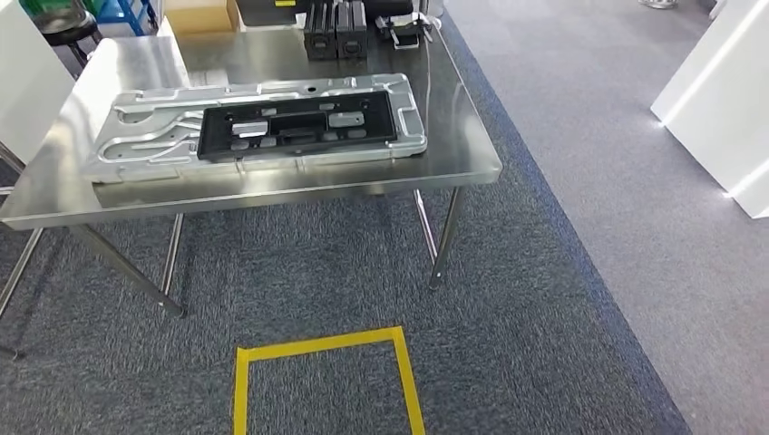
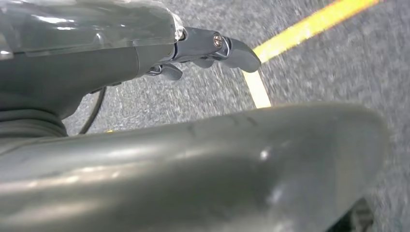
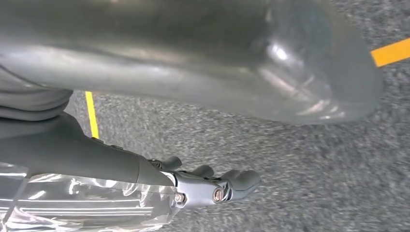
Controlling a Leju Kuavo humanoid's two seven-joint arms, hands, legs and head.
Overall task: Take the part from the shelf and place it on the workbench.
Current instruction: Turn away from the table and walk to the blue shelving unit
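Note:
A black perforated part [image 1: 299, 122] lies flat on a larger silver metal panel [image 1: 136, 136], and both rest on the steel workbench [image 1: 458, 145] ahead of me. My left hand [image 2: 145, 150] hangs low over grey carpet, its fingers [image 2: 227, 48] stretched out apart from the thumb with nothing between them. My right hand [image 3: 145, 67] hangs the same way over the carpet, and its fingers [image 3: 227, 186] hold nothing.
A yellow tape square [image 1: 322, 344] marks the carpet in front of the bench. Two black boxes [image 1: 335, 32] and a cardboard box [image 1: 199, 14] stand at the bench's far edge. White furniture [image 1: 716, 82] stands to the right, and a white panel [image 1: 27, 82] to the left.

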